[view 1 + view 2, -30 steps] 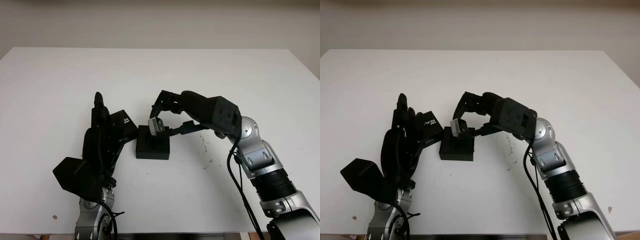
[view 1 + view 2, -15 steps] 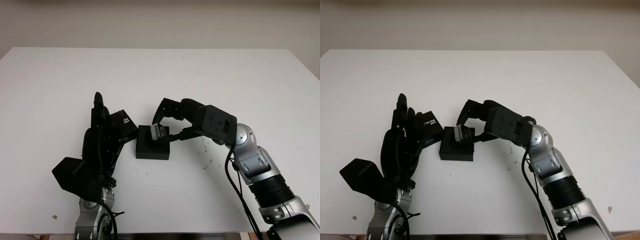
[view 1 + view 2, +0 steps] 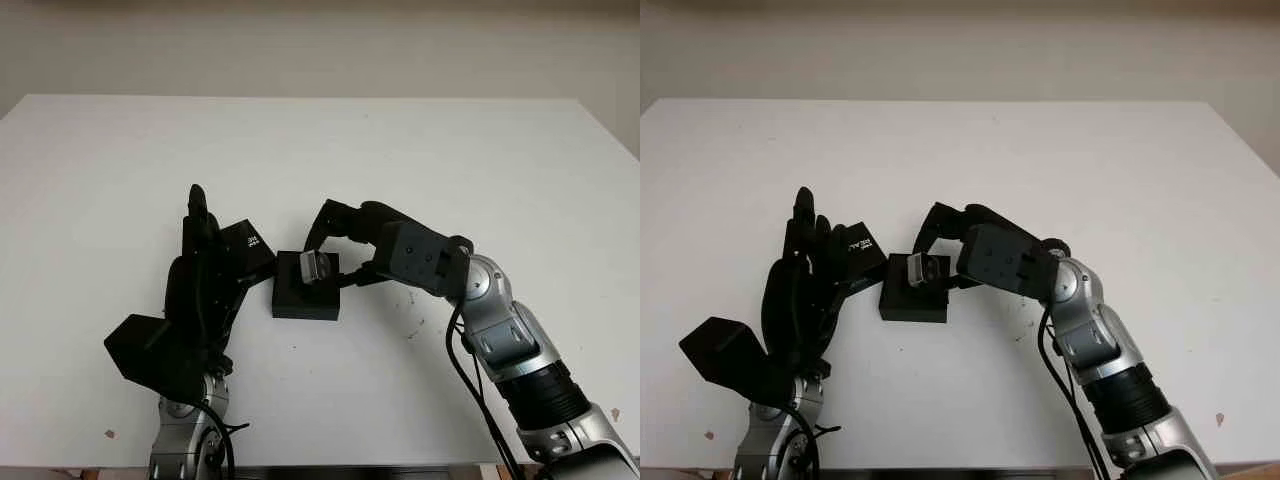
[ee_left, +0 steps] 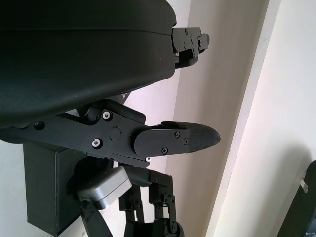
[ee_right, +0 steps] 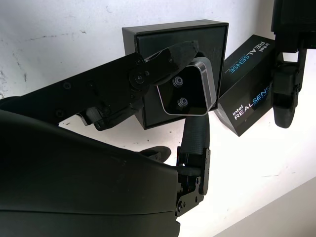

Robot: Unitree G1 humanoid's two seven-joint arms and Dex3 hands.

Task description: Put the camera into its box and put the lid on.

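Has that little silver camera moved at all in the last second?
Yes. The right hand has carried the camera slightly lower toward the open black box, which stayed put; it now hangs just over the box's opening.

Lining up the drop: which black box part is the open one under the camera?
The plain square box, under the camera in the right hand. The printed lid leans against the left hand.

The right robot hand holds the camera over the open box.
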